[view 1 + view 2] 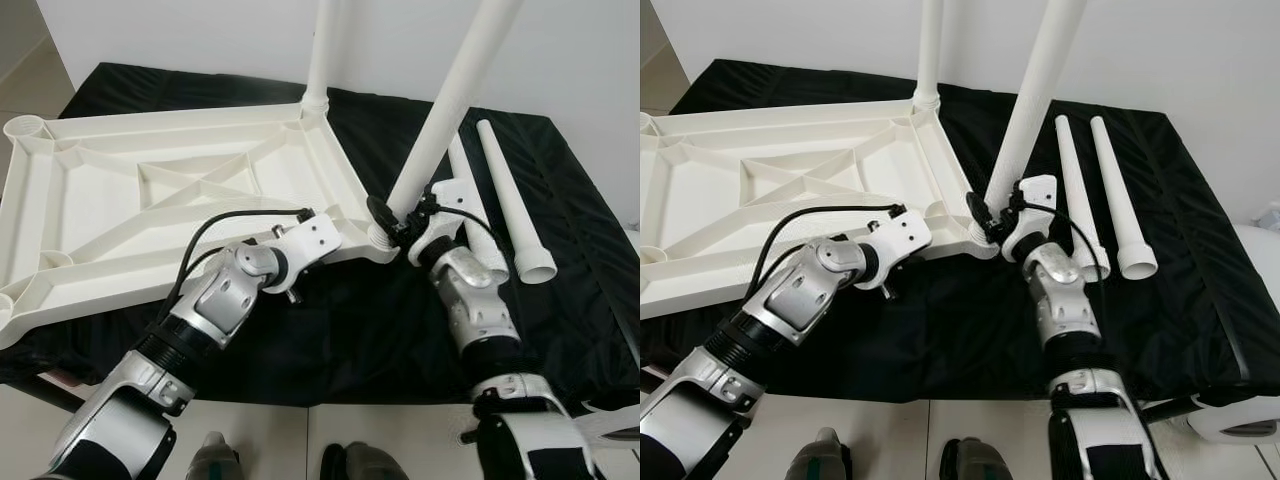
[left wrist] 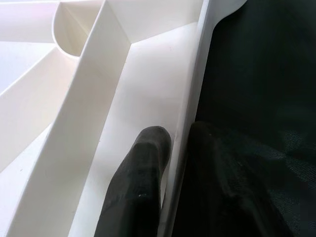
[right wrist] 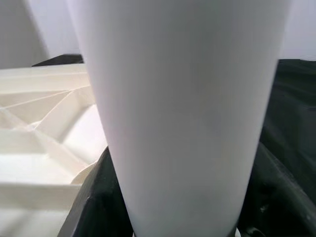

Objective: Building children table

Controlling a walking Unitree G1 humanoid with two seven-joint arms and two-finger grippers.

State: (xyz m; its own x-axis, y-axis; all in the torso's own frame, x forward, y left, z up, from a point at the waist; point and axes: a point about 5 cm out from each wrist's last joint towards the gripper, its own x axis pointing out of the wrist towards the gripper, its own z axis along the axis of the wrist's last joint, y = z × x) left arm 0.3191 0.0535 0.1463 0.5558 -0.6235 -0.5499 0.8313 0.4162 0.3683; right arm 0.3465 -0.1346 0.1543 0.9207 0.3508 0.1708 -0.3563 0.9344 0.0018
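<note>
Left eye view: an upturned white tabletop (image 1: 170,190) lies on a black cloth (image 1: 560,230), one leg (image 1: 325,50) standing in its far corner socket, a second leg (image 1: 445,120) leaning in the near corner socket, and two loose legs (image 1: 515,205) lying on the cloth to the right. Left wrist view: the left gripper (image 2: 170,163) straddles the tabletop's near edge rail, fingers clamped narrowly either side. Right wrist view: the right gripper (image 3: 177,197) holds the leaning leg at its base, one black finger (image 3: 94,197) on each side.

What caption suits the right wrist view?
Right end effector gripping a white table leg at the upside-down tabletop.
</note>
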